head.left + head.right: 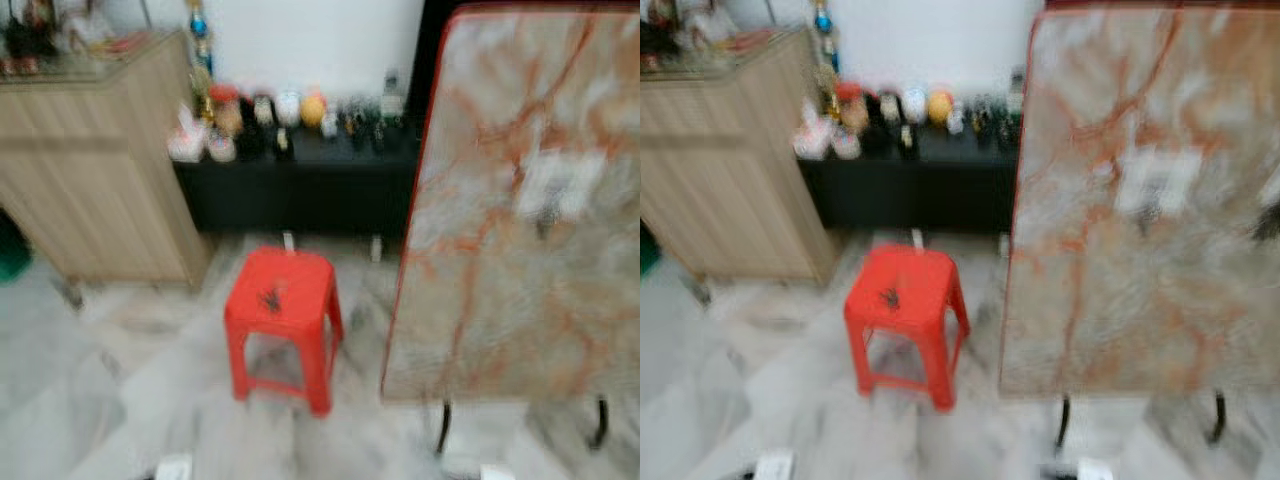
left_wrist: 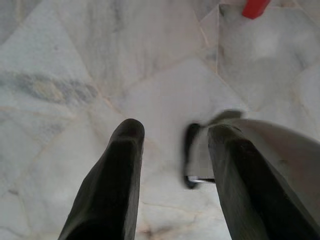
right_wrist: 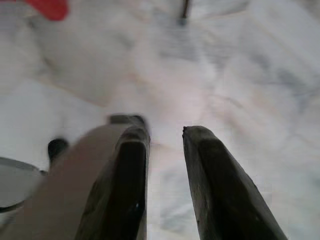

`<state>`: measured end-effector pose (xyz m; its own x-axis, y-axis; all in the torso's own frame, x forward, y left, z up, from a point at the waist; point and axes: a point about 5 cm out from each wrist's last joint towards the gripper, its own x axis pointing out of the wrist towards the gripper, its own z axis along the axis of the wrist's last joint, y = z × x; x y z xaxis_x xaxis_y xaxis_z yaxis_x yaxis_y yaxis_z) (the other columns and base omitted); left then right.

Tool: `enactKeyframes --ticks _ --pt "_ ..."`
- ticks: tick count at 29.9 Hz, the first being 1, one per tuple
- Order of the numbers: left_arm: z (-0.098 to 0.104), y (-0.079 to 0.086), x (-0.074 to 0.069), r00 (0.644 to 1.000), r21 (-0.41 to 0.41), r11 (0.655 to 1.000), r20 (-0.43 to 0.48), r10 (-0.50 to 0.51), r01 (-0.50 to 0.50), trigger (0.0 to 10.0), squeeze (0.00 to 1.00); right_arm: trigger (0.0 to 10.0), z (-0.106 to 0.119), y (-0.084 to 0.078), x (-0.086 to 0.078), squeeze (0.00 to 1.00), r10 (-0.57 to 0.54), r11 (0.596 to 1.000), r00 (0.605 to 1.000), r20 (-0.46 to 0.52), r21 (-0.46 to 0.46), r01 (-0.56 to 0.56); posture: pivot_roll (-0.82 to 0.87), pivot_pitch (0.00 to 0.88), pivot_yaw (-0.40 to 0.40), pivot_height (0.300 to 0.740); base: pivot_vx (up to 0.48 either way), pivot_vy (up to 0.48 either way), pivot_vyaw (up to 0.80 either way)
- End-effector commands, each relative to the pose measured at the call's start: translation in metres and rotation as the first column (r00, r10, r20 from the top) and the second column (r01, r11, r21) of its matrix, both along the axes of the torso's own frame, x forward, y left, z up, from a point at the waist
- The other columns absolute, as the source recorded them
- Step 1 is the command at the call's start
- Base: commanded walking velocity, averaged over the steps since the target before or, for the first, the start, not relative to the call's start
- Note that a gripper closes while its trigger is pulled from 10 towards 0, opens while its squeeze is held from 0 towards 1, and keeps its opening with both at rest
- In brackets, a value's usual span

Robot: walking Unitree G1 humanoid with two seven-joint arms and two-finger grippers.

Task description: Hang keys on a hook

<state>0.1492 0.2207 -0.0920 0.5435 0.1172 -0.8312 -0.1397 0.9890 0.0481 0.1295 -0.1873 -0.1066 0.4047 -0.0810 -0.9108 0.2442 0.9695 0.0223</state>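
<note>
1. Nearest the lens are two long black fingers (image 2: 107, 185) of the left gripper (image 2: 172, 175), spread apart with nothing between them and pointing down at pale grey-veined marble floor (image 2: 75, 60). A red corner at the frame's edge is probably a leg of the stool.
2. Long black fingers (image 3: 220, 185) of the right gripper (image 3: 165, 180) also stand apart, though less widely, and hold nothing. They too point at the floor.
3. Both arms appear to hang low at the robot's sides, moving, with the grippers aimed downward.
4. Ahead on the floor stands a small red plastic stool (image 1: 283, 325). A small dark object (image 1: 271, 297) lies on its seat; this is likely the keys, but blur hides any detail.
5. Just right of the stool stands an upright marble-patterned panel with a red edge (image 1: 520, 210), on thin black legs. A whitish patch with a small dark spot (image 1: 548, 215) sits on its face; that may be the hook, though I cannot tell.
6. Behind are a light wooden cabinet (image 1: 95, 170) to the left and a low black shelf (image 1: 300, 185) crowded with small items against the white wall.
7. By my judgement the step in hand is the approach, with the keys not yet picked up. Next, the robot needs to close in on the stool, bend, and bring one open gripper down over the dark object.
</note>
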Motion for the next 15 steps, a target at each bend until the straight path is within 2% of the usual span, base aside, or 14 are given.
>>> enactKeyframes --ticks 1,3,8,15 --pt "0.001 0.009 -0.002 1.000 0.019 1.000 0.002 0.013 -0.013 10.0 0.00 10.0 0.003 0.006 0.012 0.00 0.016 1.000 0.999 0.030 -0.004 -0.016 0.04 0.000 -0.025 0.713 0.000 0.480 0.00" --pt "0.001 0.009 -0.002 1.000 0.020 1.000 0.002 0.014 -0.014 10.0 0.00 10.0 0.004 0.008 0.013 0.00 0.020 1.000 0.999 0.031 -0.003 -0.020 0.04 0.000 -0.026 0.713 0.000 0.480 0.00" --pt "0.002 0.009 -0.001 1.000 0.020 1.000 0.005 0.018 -0.018 10.0 0.00 10.0 0.004 -0.001 0.011 0.00 0.016 1.000 0.999 0.032 -0.013 -0.015 0.04 0.000 -0.028 0.713 0.000 0.480 0.00" --pt "0.002 0.009 -0.002 1.000 0.021 1.000 0.005 0.018 -0.018 10.0 0.00 10.0 0.004 -0.002 0.011 0.00 0.016 1.000 0.999 0.031 -0.016 -0.016 0.04 0.000 -0.027 0.713 0.000 0.480 0.00"
